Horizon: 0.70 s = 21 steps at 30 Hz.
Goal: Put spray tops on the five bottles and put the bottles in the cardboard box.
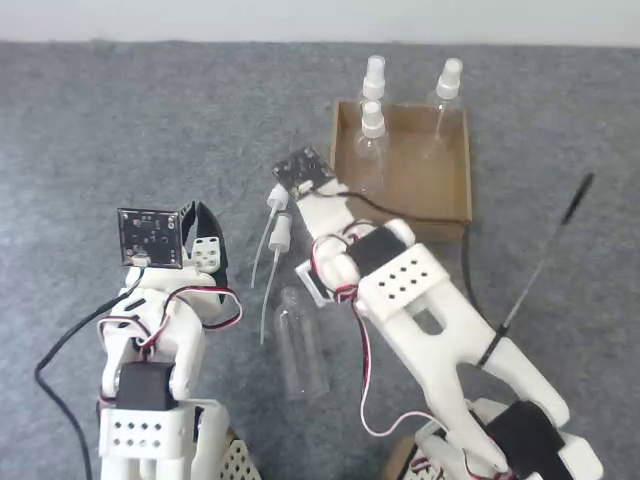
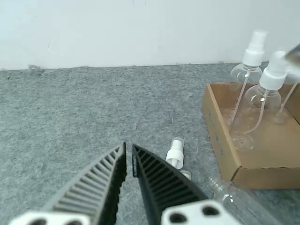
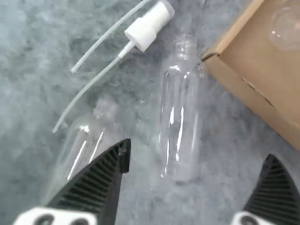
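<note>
Near agape right gripper (image 3: 197, 154), closed left gripper (image 2: 129, 150): two bare bottles (image 3: 180, 117) (image 3: 80, 143), perhaps two tops (image 1: 277, 197) (image 1: 281, 233).

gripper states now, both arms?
Left gripper: shut, empty.
Right gripper: open, over a lying bottle, not gripping it.

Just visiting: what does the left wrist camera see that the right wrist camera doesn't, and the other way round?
Left wrist view: the white wall, three upright bottles with fitted spray tops in the cardboard box, and the left gripper, fingers almost together, holding nothing.
Right wrist view: a second uncapped bottle, the long tubes of loose tops, and the right gripper, wide open.
Both: the cardboard box, a loose spray top on the carpet, and one uncapped bottle lying down.
</note>
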### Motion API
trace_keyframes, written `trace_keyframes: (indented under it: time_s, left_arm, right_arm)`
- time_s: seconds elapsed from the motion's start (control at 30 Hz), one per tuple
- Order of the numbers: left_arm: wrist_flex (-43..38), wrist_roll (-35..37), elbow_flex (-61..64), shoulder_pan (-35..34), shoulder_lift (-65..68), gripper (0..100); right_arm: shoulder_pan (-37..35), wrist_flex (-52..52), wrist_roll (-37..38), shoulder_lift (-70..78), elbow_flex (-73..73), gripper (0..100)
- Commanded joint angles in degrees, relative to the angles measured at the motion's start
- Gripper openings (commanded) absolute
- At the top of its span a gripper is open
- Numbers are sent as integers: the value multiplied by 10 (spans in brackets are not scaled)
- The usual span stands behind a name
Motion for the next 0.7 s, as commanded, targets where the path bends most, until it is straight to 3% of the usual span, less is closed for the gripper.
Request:
trace_keyframes:
  time_s: [0.0, 0.37, 0.67]
  left_arm:
    - [-4, 6, -2, -3, -11, 12]
    - [-4, 6, -2, -3, -11, 12]
    - [-4, 6, -2, -3, -11, 12]
  right_arm:
    - [-7, -73, 2, -28, 44, 366]
    - [-7, -164, -9, -22, 125, 365]
    - [-4, -205, -42, 80, 116, 365]
